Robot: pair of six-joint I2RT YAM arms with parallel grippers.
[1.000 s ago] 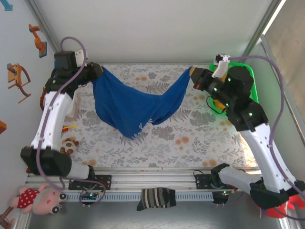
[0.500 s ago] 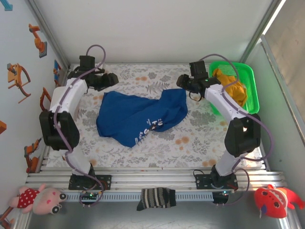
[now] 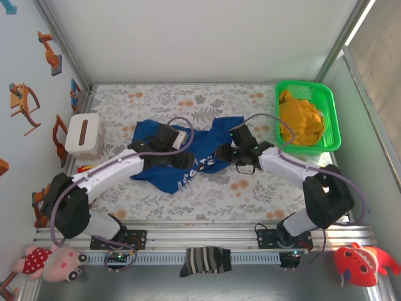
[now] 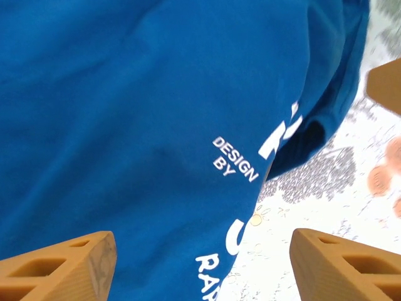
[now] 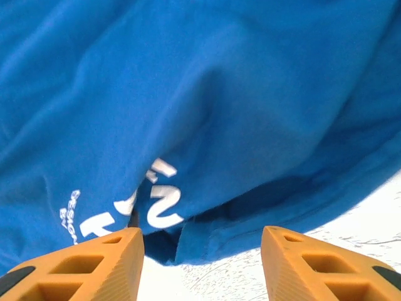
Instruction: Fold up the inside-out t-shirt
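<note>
STEP: grasp blue t-shirt [image 3: 207, 139] | left gripper [image 4: 203, 263]: jaws apart, empty | right gripper [image 5: 203, 263]: jaws apart, empty | ADVICE: pinch outer edges, one layer.

White-black arms [image 3: 106, 173], lilac cables [image 3: 178, 118], orange tool fingers [image 5: 88, 263].

Left gripper [image 4: 202, 254] and right gripper [image 5: 203, 258] released the t-shirt [image 3: 207, 139].

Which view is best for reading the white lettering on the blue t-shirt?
Left wrist: the white lettering on the blue t-shirt is sharp there, with DESIGN BY readable. Right wrist catches large letter fragments at a fold, partly hidden. Top external shows it as tiny white marks, unreadable.
</note>
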